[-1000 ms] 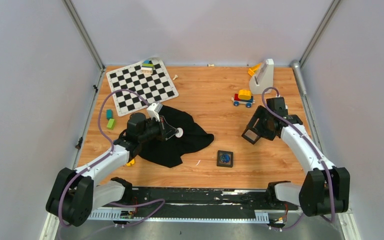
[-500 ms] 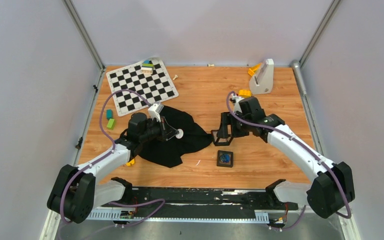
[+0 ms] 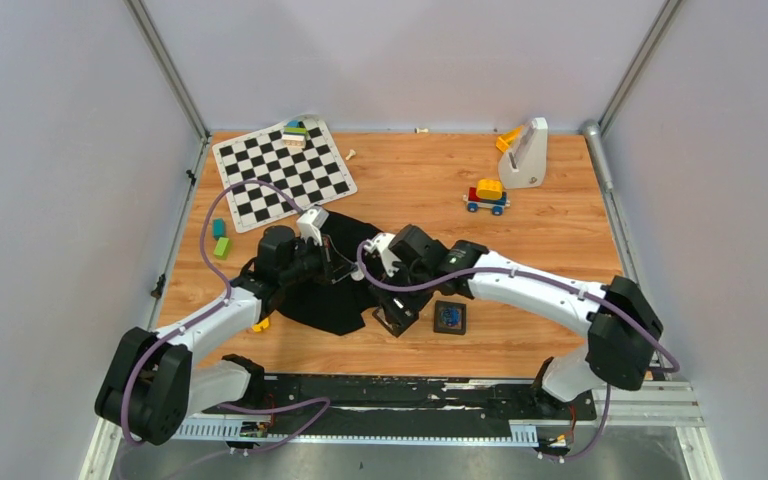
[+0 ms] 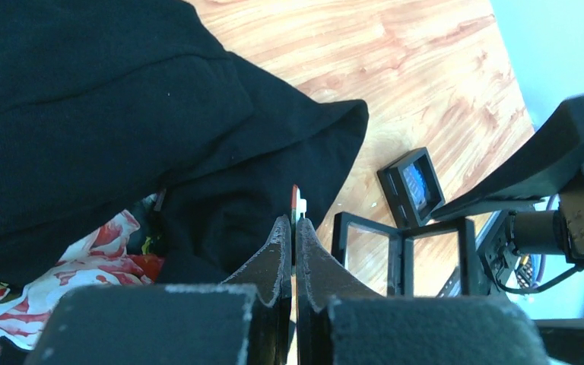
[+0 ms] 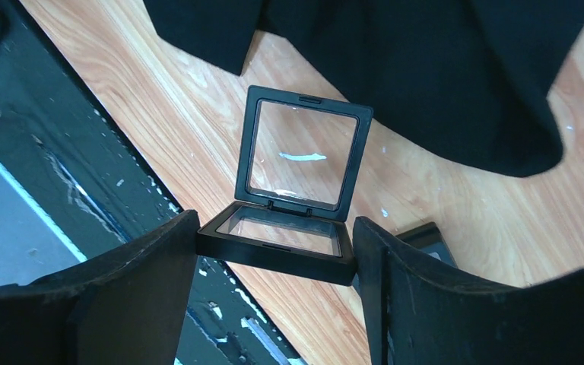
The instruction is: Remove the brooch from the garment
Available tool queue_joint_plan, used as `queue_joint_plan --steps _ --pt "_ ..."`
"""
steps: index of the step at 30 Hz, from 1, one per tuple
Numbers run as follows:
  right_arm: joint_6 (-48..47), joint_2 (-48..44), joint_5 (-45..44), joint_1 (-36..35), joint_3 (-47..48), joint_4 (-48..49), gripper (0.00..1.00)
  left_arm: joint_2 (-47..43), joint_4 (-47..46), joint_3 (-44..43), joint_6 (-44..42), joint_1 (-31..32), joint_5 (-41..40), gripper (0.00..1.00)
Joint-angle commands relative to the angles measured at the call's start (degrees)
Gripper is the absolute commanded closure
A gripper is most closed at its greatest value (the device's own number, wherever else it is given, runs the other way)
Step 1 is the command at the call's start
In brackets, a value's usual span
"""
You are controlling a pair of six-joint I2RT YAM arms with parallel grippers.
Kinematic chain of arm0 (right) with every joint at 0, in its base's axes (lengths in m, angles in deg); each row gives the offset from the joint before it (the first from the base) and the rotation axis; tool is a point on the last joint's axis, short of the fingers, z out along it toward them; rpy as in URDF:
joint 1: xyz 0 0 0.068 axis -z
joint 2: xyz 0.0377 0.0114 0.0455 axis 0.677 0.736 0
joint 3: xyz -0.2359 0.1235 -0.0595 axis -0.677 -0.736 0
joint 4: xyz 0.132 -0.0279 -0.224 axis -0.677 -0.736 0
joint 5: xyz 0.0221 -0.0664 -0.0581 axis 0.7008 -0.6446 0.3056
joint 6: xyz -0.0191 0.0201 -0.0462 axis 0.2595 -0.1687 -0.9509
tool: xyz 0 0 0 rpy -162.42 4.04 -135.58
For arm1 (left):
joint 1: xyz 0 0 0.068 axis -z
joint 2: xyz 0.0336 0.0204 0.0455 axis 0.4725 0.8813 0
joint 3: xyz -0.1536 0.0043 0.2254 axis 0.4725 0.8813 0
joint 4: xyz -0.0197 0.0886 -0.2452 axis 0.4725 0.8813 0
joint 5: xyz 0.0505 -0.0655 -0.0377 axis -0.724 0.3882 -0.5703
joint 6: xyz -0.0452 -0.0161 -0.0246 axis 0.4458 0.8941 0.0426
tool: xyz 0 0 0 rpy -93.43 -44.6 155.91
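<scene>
While our left fingers [image 4: 280, 247] pinch the white brooch [image 4: 296, 202] over the shirt [image 4: 84, 99], we should lower the open case [image 5: 293, 201] gripped in our right fingers [image 5: 146, 268] level — clear of the blue thing in its worktop [image 3: 410, 170] tray [image 3: 438, 327].

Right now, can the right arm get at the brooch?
Likely not: the brooch is held in the left fingers, and the right gripper's jaws are shut on the open case.
</scene>
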Motion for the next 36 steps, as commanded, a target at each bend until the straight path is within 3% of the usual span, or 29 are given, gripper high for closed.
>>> queue_joint_plan --steps 1,9,19,21,25,29,30,31,36 --pt "-5.1 3.3 -4.4 -3.4 2.9 -1.8 0.66 -1.5 3.1 -1.5 -0.4 0.2 2.1 1.0" --pt "-6.0 5.1 -4.3 -3.5 1.5 0.9 0.59 -10.1 7.5 1.9 -1.9 0.8 0.7 1.0" --pt "-6.0 8.0 -9.1 -4.0 2.2 0.6 0.53 -7.6 6.1 2.5 -2.2 1.1 1.5 1.0" --pt "-6.0 8.2 -9.9 -4.2 2.1 0.5 0.46 -7.6 5.9 2.6 -2.3 1.2 1.5 1.0" --pt "-4.9 7.3 -15.4 -4.6 1.6 0.7 0.15 -7.9 5.9 2.6 -2.4 1.4 1.6 1.0" --pt "-3.2 5.1 -16.9 -4.7 0.3 0.8 0.11 -8.1 6.0 2.4 -2.4 1.7 1.8 1.0" --pt "-2.8 4.4 -17.7 -4.7 -0.2 0.8 0.03 -8.1 6.1 2.3 -2.4 1.8 1.8 1.0" --pt "-2.4 3.9 -18.4 -4.8 -0.7 0.8 0.01 -8.1 6.1 2.3 -2.4 1.9 1.9 1.0" --pt "-0.4 2.6 -21.3 -5.0 -1.9 -0.2 0.0 -8.0 6.2 2.0 -2.6 2.4 1.9 1.0"
